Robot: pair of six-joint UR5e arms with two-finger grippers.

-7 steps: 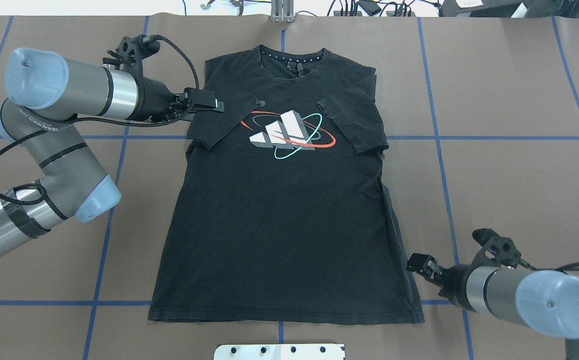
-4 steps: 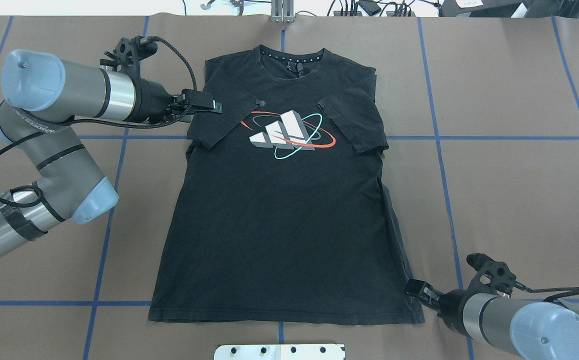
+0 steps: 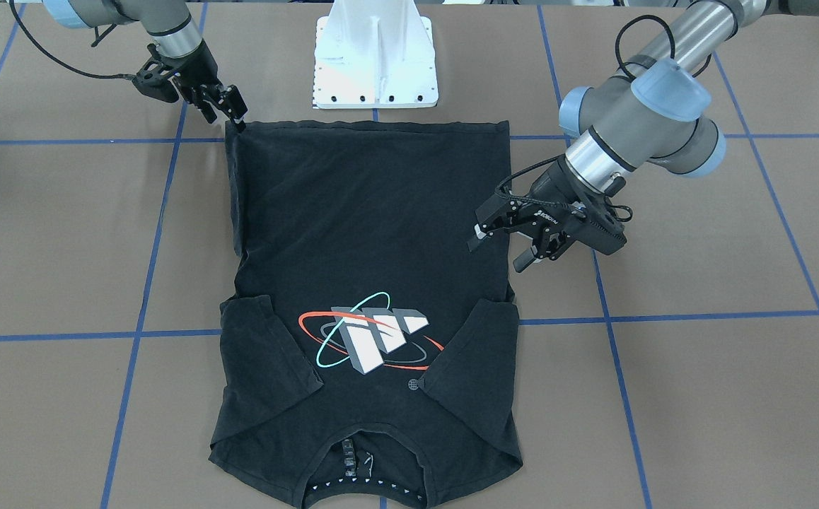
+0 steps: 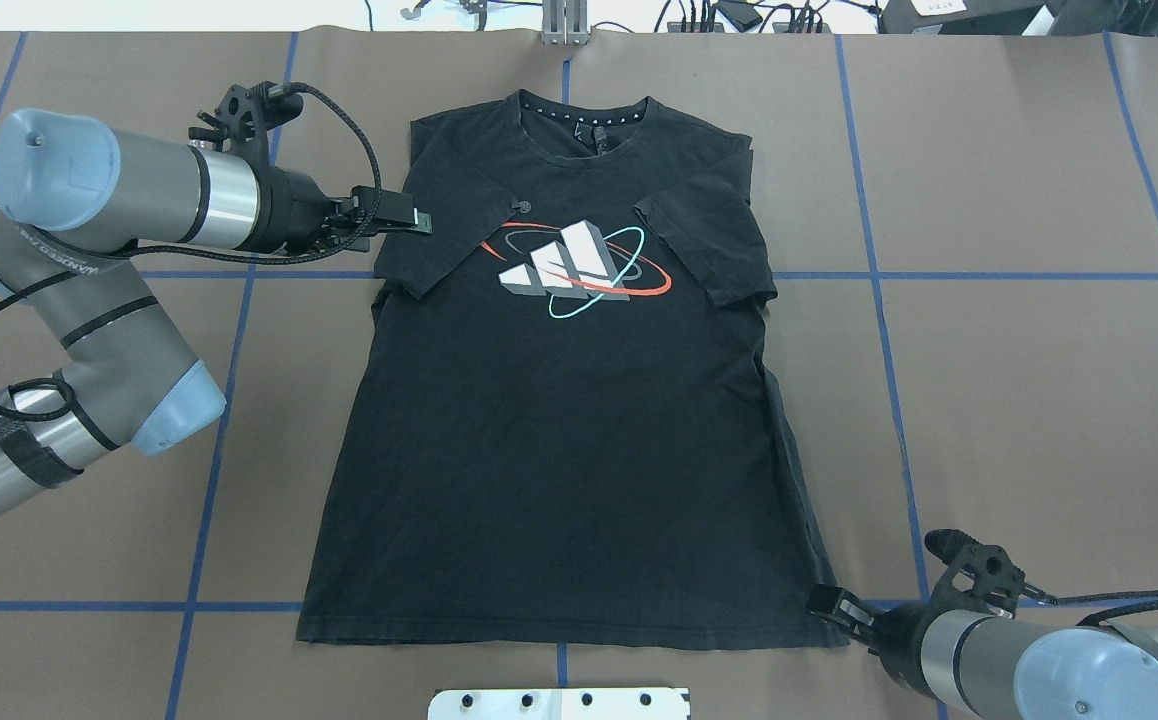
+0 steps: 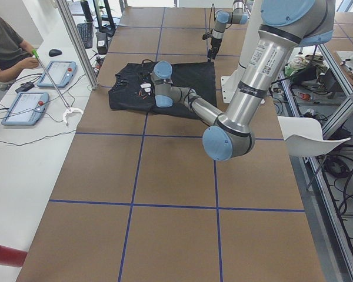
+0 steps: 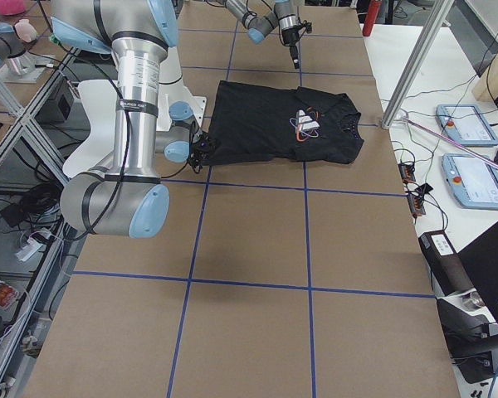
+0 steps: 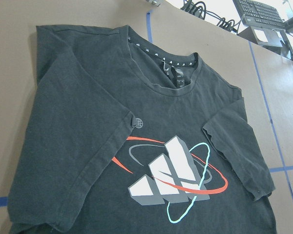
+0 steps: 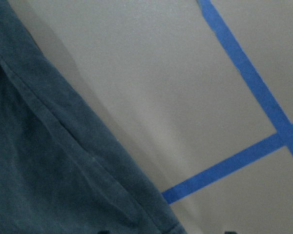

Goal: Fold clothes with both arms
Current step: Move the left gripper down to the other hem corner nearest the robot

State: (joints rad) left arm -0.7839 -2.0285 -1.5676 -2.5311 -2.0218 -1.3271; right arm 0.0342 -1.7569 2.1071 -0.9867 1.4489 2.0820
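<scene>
Gaping right pincer (image 4: 826,603) at T-shirt (image 4: 559,450) hem

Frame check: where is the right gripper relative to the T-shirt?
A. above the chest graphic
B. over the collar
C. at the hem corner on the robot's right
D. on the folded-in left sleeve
C: in the overhead view the right gripper sits at the T-shirt hem corner nearest the robot on its right side. Its wrist camera shows that hem edge against the table.
</scene>
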